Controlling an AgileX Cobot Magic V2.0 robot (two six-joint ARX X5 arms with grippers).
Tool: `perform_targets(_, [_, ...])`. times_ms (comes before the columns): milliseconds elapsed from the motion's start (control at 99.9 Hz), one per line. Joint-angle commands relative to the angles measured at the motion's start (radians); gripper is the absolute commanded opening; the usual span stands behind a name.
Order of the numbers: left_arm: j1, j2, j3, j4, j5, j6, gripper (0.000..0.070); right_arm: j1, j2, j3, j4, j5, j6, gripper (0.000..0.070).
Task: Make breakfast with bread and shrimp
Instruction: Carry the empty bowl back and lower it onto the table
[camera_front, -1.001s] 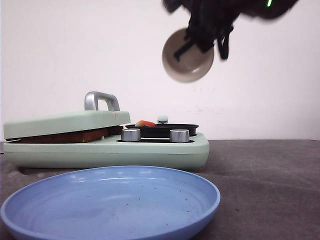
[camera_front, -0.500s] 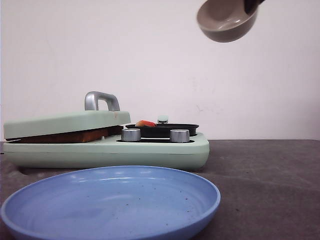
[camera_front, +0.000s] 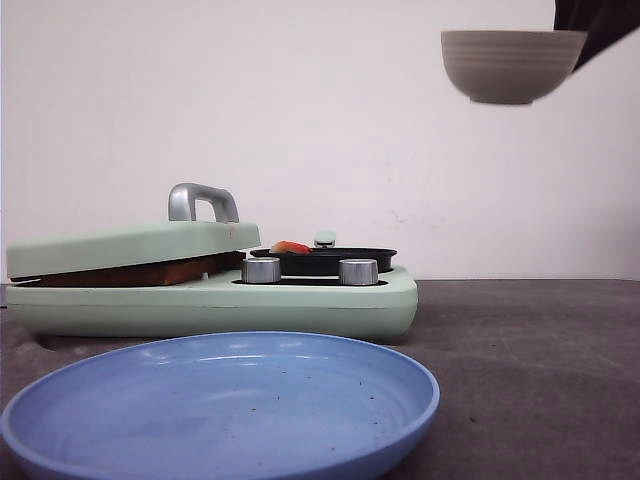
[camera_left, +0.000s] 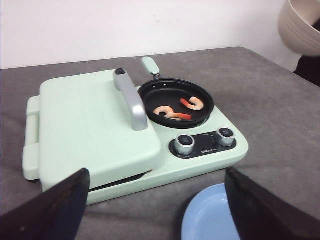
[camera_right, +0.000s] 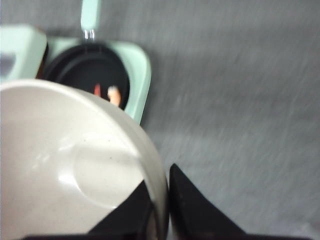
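inside the black pan, on the right half of your mint-green cooker, two pieces of the shrimp lie curled side by side, pinkish-red and pale, their curves lying flat on the pan floor. under the cooker's closed lid on the left, the bread shows only a long brown crust edge running left to right. your right gripper is pinched narrow on the rim of a beige bowl, held upright high at the right. your left gripper stands wide, holding nothing. a blue plate sits nearest.
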Motion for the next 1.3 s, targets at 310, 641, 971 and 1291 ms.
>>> perform_targets(310, [-0.003,0.001,0.002,0.006,-0.011,-0.002,0.0469,-0.005,0.256,0.018,0.016,-0.011,0.001,0.0004])
perform_targets(641, [-0.003,0.001,0.002,-0.05,-0.054,-0.001,0.0469,-0.018,0.415,0.018,0.026,0.061,-0.026,0.0004])
perform_targets(971, [-0.003,0.001,0.002,-0.048,-0.057,-0.001,0.0469,-0.033,0.442,0.018,0.055,0.165,-0.048,0.0004])
perform_targets(1291, [-0.003,0.001,0.002,-0.048,-0.057,-0.001,0.0469,-0.042,0.486,0.018,0.042,0.153,-0.049,0.0004])
